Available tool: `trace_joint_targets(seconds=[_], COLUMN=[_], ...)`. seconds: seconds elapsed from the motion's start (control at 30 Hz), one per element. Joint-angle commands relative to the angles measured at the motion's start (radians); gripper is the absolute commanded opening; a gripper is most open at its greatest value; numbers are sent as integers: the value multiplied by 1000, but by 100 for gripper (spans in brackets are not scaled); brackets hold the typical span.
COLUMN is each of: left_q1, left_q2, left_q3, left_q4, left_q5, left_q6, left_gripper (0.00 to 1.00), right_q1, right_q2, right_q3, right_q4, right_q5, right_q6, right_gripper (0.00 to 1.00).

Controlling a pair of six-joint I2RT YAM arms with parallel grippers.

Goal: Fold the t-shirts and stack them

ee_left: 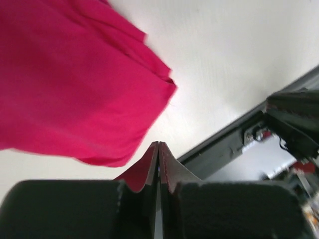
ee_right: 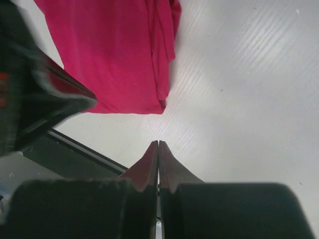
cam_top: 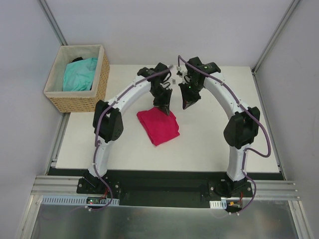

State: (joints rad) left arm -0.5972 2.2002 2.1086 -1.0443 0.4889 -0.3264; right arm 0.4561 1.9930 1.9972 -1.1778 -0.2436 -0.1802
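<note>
A crimson-pink t-shirt [cam_top: 158, 126] lies folded into a compact rectangle on the white table, left of centre. It fills the upper left of the left wrist view [ee_left: 75, 74] and the top of the right wrist view [ee_right: 114, 55]. A turquoise t-shirt [cam_top: 79, 73] sits crumpled in the wicker basket. My left gripper [cam_top: 165, 110] hangs just over the pink shirt's far corner, shut with nothing in it [ee_left: 158, 144]. To its right, my right gripper [cam_top: 188, 105] hovers above bare table, also shut and empty [ee_right: 158, 143].
The wicker basket [cam_top: 102, 79] stands at the table's far left corner. The table's black front edge [cam_top: 164, 172] runs along the near side. Grey walls close in the back and sides.
</note>
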Motion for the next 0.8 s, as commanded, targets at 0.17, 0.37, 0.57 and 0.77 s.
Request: trace_joint_targets(seconds=[0.17,0.37,0.57,0.77], left_q1=[177,201,209,209], left_q2=[-376,-450,-416,-381], left_q3=[-220,-325,-372,-384], left_q4=[151,205,219,219], left_q5=[-361,-392,-297,-228], left_q6=[20,38,44,41], left_gripper=[31,45,44,40], right_q1=[3,21,44,53], right_q2=[-7,79,180,224], right_q3=[-183,-140,-32,34], right_q4=[225,247,166,113], right_q5=[-173,-264,-264,-253], right_q6=[-30,-7,-30,-39], right_gripper=[5,34,42,43])
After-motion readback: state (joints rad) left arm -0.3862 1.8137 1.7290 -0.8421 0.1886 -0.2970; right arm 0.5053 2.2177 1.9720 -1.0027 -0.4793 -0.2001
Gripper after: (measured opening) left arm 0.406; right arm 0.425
